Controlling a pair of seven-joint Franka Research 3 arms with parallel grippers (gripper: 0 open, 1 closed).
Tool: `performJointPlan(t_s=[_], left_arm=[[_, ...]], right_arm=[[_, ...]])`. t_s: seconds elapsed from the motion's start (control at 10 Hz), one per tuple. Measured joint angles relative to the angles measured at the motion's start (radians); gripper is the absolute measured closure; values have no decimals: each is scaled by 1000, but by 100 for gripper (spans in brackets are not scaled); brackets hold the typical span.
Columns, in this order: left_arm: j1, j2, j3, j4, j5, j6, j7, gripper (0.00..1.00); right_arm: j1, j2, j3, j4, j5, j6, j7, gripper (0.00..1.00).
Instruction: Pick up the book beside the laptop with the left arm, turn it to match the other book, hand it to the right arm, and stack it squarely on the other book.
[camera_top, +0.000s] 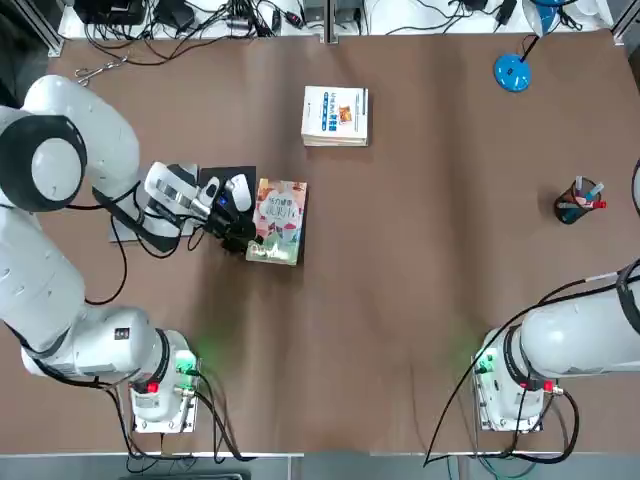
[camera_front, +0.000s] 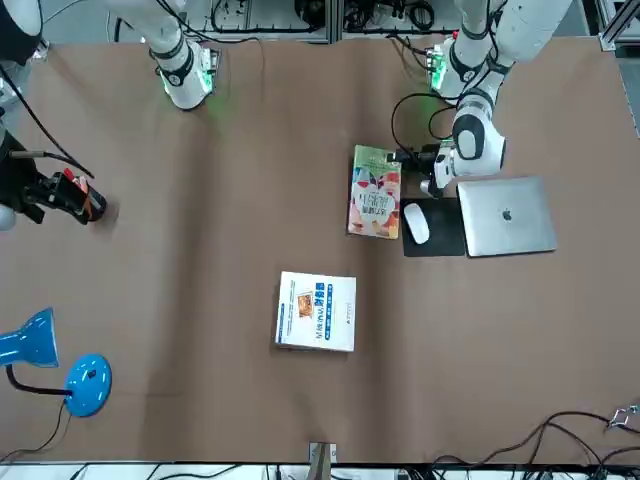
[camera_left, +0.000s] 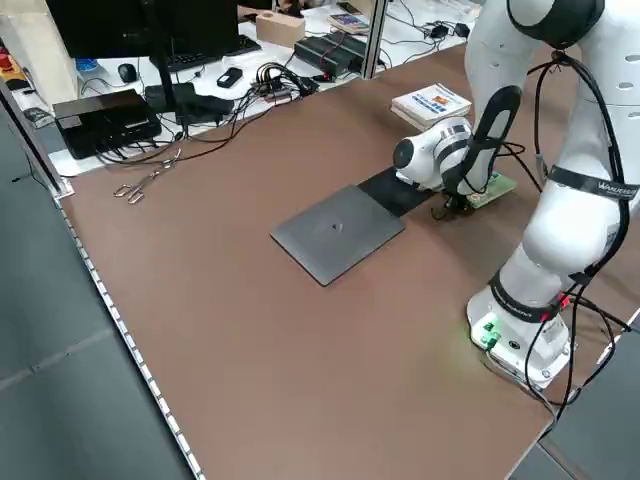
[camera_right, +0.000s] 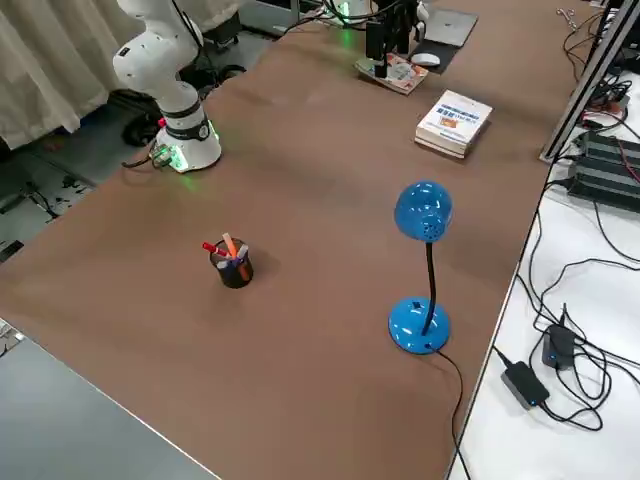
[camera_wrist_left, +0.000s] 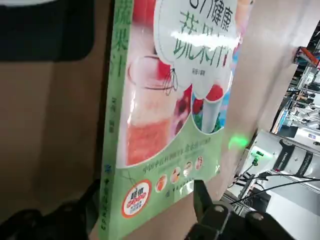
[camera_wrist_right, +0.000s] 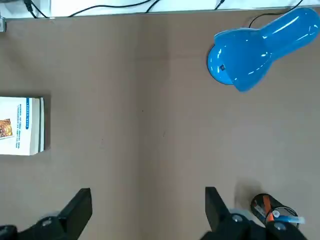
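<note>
Straddling the book's (camera_wrist_left: 170, 115) near short end, left gripper (camera_wrist_left: 145, 210) fingers parted, unclenched; long axis running frame-upward; right gripper (camera_wrist_right: 147, 210) released.

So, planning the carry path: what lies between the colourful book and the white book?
Only bare brown table; the top view shows nothing between the colourful book and the white book.

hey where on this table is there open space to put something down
Widest bare patch: the middle of the table, between the colourful book, the white book and the pen cup. Also bare: the near edge between the arm bases. Crowded: the left gripper at the colourful book, with mouse, mouse pad and laptop packed alongside.
</note>
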Motion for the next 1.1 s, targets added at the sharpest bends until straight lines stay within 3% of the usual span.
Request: performJointPlan(t_s=[0.1,0.3,0.4,0.7,1.1], left_arm=[[0,2,0,0,0,2,1,33],[-1,3,-2,5,0,5,26,68],[-5,3,-7,12,0,17,35,78],[-15,-32,-22,40,0,59,48,82],[-16,-211,-27,62,40,75,71,84]], right_arm=[[0,0,0,0,0,0,0,0],[0,0,0,0,0,0,0,0],[0,0,0,0,0,0,0,0],[0,0,0,0,0,0,0,0],[0,0,0,0,0,0,0,0]])
